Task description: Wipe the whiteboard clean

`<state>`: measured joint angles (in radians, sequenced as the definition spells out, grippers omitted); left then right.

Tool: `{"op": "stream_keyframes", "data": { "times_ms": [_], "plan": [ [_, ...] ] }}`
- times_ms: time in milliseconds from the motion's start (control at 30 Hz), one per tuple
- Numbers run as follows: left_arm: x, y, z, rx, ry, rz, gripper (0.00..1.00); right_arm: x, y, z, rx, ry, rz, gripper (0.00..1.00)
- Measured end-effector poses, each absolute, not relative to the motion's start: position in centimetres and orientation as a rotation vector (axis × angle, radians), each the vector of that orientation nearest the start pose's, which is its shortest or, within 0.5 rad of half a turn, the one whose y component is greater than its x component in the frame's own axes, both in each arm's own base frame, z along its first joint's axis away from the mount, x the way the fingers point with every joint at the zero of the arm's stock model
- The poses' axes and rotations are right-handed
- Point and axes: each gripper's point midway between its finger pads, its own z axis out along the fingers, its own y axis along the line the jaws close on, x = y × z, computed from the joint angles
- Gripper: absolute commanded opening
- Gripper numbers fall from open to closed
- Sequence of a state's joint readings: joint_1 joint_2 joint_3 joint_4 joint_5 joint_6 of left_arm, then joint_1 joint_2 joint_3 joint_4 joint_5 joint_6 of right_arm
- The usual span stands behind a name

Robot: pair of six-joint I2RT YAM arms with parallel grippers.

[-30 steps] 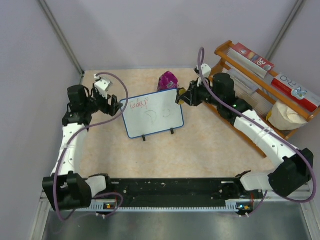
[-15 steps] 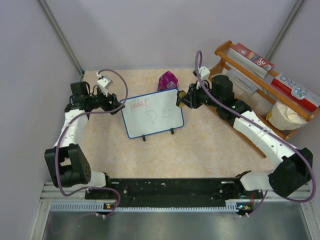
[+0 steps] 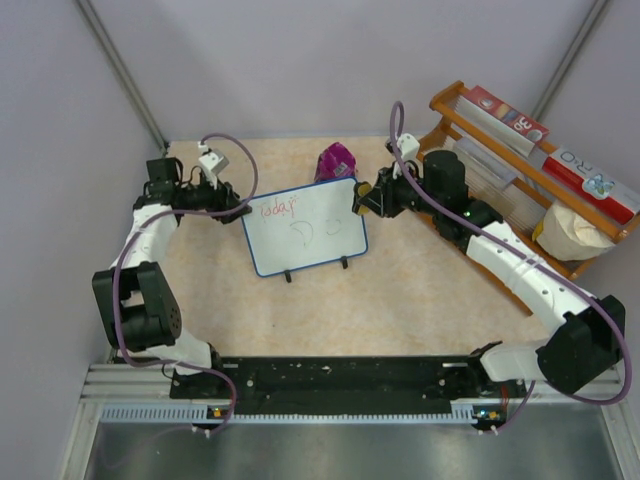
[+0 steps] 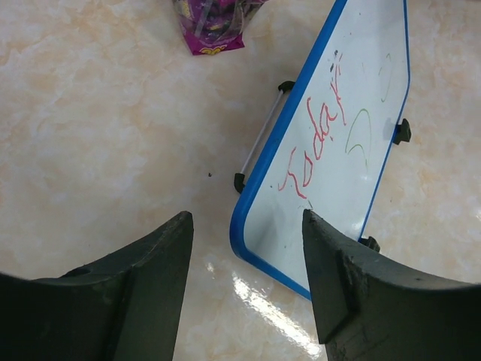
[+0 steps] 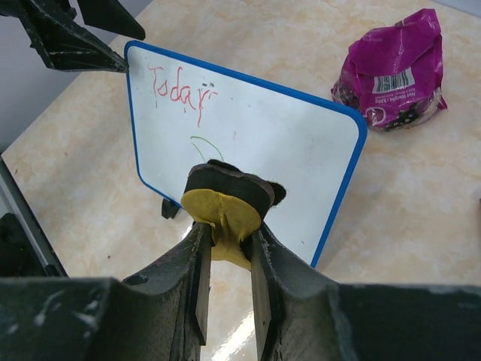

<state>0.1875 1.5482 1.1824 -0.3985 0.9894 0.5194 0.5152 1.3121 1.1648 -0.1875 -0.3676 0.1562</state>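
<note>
The whiteboard (image 3: 306, 226) stands on its two black feet mid-table, blue-framed, with red "Today" and green scribbles on it. It also shows in the left wrist view (image 4: 348, 131) and the right wrist view (image 5: 248, 143). My left gripper (image 3: 237, 205) is open at the board's upper left corner, with that corner between its fingertips (image 4: 244, 226). My right gripper (image 3: 364, 196) is shut on the yellow-and-black eraser (image 5: 224, 203), held just off the board's upper right corner, in front of its face.
A magenta snack bag (image 3: 336, 160) lies behind the board; it also shows in the right wrist view (image 5: 394, 71). A wooden rack (image 3: 520, 160) with boxes and a white bag stands at the right. Grey walls close in the left and back.
My left arm has lowered its gripper a little at the board's upper left corner. My right gripper has barely moved.
</note>
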Motion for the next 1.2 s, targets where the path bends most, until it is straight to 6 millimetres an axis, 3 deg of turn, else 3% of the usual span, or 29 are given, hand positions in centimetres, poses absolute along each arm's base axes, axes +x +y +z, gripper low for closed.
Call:
{"op": "stream_keyframes", "data": {
  "times_ms": [267, 400, 733, 1200],
  "plan": [
    [38.2, -6.9, 18.5, 0.819, 1.88, -0.775, 0.43, 32.5, 26.3, 27.6, -0.602, 1.87, 0.797, 0.03],
    [37.9, -7.0, 18.4, 0.83, 1.88, -0.784, 0.27, 32.5, 26.3, 27.5, -0.605, 1.87, 0.795, 0.03],
    [37.2, -7.4, 18.6, 0.821, 1.87, -0.827, 0.02, 32.8, 26.5, 26.5, -0.609, 1.896, 0.793, 0.02],
    [35.2, -7.6, 18.1, 0.779, 1.904, -0.827, 0.0, 32.8, 27.5, 24.9, -0.634, 1.935, 0.805, 0.02]
  ]
}}
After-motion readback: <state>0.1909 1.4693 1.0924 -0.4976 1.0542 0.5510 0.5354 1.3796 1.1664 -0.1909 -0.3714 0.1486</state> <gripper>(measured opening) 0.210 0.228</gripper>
